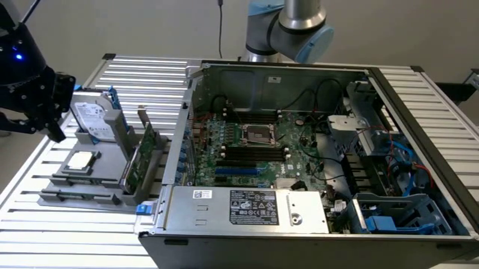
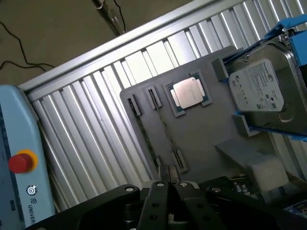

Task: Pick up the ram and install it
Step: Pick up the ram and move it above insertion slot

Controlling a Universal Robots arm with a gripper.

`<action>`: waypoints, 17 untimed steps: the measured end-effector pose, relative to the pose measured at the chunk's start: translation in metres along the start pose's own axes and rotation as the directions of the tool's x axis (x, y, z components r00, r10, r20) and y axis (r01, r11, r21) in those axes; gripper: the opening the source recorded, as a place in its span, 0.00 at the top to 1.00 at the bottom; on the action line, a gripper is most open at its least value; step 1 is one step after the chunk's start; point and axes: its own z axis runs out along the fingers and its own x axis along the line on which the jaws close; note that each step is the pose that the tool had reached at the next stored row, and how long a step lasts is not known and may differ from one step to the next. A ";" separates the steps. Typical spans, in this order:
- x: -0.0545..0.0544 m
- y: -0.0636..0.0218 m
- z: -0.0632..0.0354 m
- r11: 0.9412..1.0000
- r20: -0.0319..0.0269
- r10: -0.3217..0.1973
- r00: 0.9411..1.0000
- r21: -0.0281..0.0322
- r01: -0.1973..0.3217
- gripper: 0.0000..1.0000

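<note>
So nearest the camera is the power supply (image 1: 247, 210) at the near edge of the open case (image 1: 284, 78), and on the exterior view's left of it sits the gray tray (image 2: 201, 139) of parts. The ram (image 2: 145, 134) is parked in that tray, standing on edge between little clips, so from above it's just a thin dark strip. There looks to be a second strip right beside it, next to the CPU (image 2: 188, 93), but I can't tell for sure. The gripper (image 2: 168, 188) hovers above the tray with its fingers pinched fully together and nothing between them. The bit that matters: in the wrist view one end of the ram sits just ahead of the fingertips, and its long axis runs away from them at a slight slant. My read is it's over one end of the stick, not the middle. Further back on the tray are the upright expansion card (image 1: 142, 154) and the hard drive (image 2: 261, 88). The black motherboard slots (image 1: 254, 150) are well apart, inside the case, with the robot arm (image 1: 295, 25) at the far end.
</note>
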 end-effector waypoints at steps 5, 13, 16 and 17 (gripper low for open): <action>0.000 0.0000 0.0017 0.996 -0.003 -0.091 0.996 0.004 0.091 0.89; 0.000 -0.0001 0.0049 0.975 -0.006 -0.222 0.975 0.008 0.222 0.89; 0.000 0.0010 0.0052 0.973 -0.016 -0.231 0.973 0.010 0.231 0.83; 0.001 0.0010 0.0062 0.972 -0.016 -0.234 0.972 0.010 0.234 0.76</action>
